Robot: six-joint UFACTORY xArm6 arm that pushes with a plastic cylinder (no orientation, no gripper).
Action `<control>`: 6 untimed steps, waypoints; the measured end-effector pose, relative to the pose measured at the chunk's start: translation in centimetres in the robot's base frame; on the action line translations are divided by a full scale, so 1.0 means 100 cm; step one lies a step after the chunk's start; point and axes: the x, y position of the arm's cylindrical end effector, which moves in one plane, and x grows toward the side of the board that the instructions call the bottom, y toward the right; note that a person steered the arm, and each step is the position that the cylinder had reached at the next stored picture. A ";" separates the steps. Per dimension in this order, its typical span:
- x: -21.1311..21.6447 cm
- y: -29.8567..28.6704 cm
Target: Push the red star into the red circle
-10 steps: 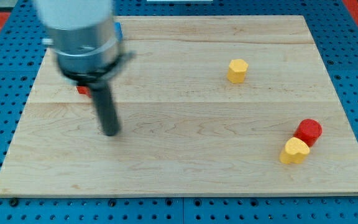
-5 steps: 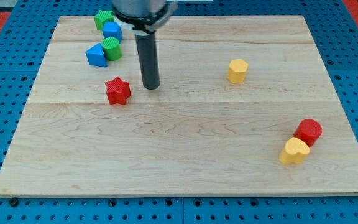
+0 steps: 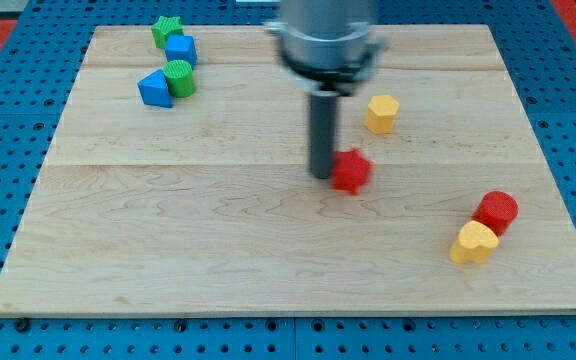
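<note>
The red star [image 3: 351,171] lies near the middle of the wooden board [image 3: 218,240], a little right of centre. My tip [image 3: 322,175] stands right against the star's left side. The red circle [image 3: 496,211] is a red cylinder at the view's right, well to the right of and a bit below the star. A yellow heart block [image 3: 474,242] touches the red circle at its lower left.
A yellow hexagon block [image 3: 382,113] sits above and right of the star. At the top left are a green star [image 3: 167,28], a blue cube [image 3: 181,49], a green cylinder [image 3: 179,77] and a blue triangle block [image 3: 154,89].
The red star has slid far to the right, from the board's left part to right of centre. My tip has moved right with it, now on the star's left side.
</note>
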 end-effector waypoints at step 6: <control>-0.053 -0.045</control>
